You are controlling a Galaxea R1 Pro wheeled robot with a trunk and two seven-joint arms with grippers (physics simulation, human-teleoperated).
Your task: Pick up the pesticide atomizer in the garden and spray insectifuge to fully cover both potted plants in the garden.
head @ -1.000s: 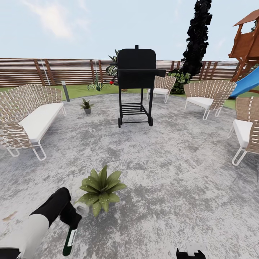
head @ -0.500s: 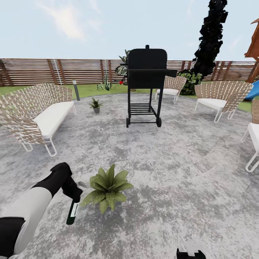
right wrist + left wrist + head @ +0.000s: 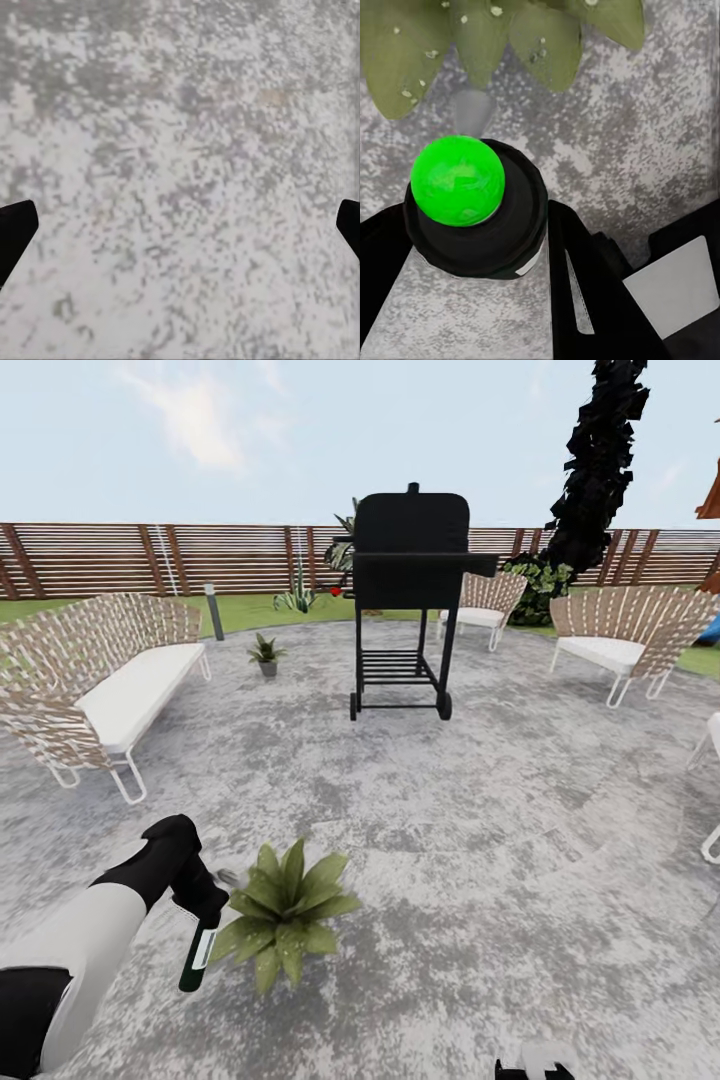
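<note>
Left pincer (image 3: 200,920): clamped on pesticide atomizer (image 3: 195,960), beside broad-leaved potted plant (image 3: 285,910). Right pincer (image 3: 180,225): fingers spread over patio (image 3: 180,150).

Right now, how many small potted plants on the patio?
2. The broad-leaved plant sits near, beside the atomizer held in the left gripper. The smaller spiky plant stands far, left of the grill.

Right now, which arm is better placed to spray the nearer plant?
The left. Its gripper holds the spray bottle right beside the broad-leaved plant, and its wrist camera looks onto the leaves. The right gripper is empty, over bare paving.
</note>
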